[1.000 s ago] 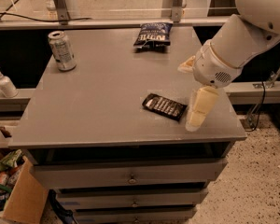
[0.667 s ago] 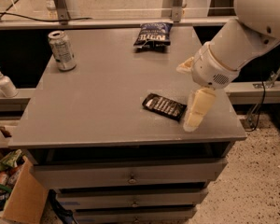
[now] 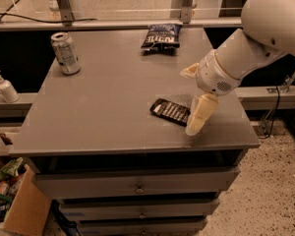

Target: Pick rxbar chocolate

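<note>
Gripper [image 3: 189, 101] a touch leftward — fingers [image 3: 200, 113] wide, beside rxbar chocolate [image 3: 170, 111]

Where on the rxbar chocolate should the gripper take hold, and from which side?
Probably across its narrow width near the middle, from above: the rxbar chocolate lies flat on the table. The gripper hangs open at the bar's right end.

No lettering can be read: the rxbar chocolate [image 3: 170, 111] bears rows of white print too small to make out, and the dark blue snack bag [image 3: 161, 36] a white logo just as unclear. The gripper [image 3: 188, 102] hangs over the right part of the tabletop [image 3: 103, 107], jaws apart, just beside the bar
</note>
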Available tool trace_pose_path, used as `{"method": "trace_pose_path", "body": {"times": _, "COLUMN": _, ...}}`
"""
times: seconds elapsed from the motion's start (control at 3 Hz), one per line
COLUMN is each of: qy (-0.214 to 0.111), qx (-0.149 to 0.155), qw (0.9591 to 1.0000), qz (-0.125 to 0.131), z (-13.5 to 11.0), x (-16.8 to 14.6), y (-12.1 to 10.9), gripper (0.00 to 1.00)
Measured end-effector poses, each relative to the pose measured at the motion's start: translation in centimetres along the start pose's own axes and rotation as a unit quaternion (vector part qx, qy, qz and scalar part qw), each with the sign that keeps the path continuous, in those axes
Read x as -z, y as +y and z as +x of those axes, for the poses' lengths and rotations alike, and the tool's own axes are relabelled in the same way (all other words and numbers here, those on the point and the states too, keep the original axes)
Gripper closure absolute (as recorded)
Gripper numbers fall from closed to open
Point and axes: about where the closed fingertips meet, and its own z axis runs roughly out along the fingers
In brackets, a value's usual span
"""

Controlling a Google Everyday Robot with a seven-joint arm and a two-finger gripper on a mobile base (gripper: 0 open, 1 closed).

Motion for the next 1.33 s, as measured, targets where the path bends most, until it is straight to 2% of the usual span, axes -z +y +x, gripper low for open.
{"method": "trace_pose_path", "body": {"times": 0.67, "qy": -0.028, "qx": -0.027, "qw": 0.9989, "qz": -0.025, "z": 0.8, "x": -3.2, "y": -0.9, "gripper": 0.0}}
{"method": "trace_pose_path", "body": {"times": 1.0, "qy": -0.033, "qx": -0.037, "qw": 0.9983, "qz": -0.029, "z": 1.1, "x": -3.7, "y": -1.0, "gripper": 0.16}}
{"method": "trace_pose_path", "body": {"times": 1.33, "qy": -0.037, "qx": -0.047, "qw": 0.9978, "qz": -0.028, "z": 1.3, "x": -3.6, "y": -1.3, "gripper": 0.39}}
